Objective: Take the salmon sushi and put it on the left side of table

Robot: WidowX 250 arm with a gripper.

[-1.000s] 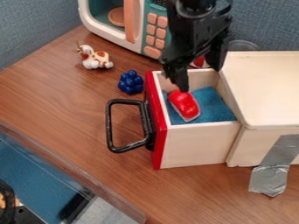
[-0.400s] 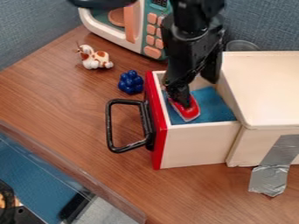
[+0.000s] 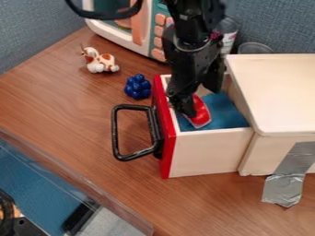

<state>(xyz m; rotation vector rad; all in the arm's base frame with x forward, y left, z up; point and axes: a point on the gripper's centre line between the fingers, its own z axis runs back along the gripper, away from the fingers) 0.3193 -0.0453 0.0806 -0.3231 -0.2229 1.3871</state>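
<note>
Sushi: one red and white piece (image 3: 201,113), in the open drawer (image 3: 209,152), on the blue cloth (image 3: 229,115); its upper left part is hidden behind the gripper (image 3: 201,102)
Gripper: one, black, hanging over the drawer, its two fingers spread with a gap between; the lower fingertip overlaps the sushi's left edge in the view, contact impossible to tell
Drawer: one, pale with a red front and one black handle (image 3: 115,133), pulled out of a pale box (image 3: 277,92) cut off by the right edge
Tape: one silver strip (image 3: 286,184) down the box's side
Table: brown wood (image 3: 73,115), with two toys left of the drawer in the view, a dark blue cluster (image 3: 137,86) and a white and brown animal (image 3: 98,60)
Back: one toy microwave (image 3: 111,28), cut off at the top and partly behind the arm; one bottle (image 3: 229,34), half hidden by the arm; one clear cup (image 3: 254,48), its base hidden by the box
</note>
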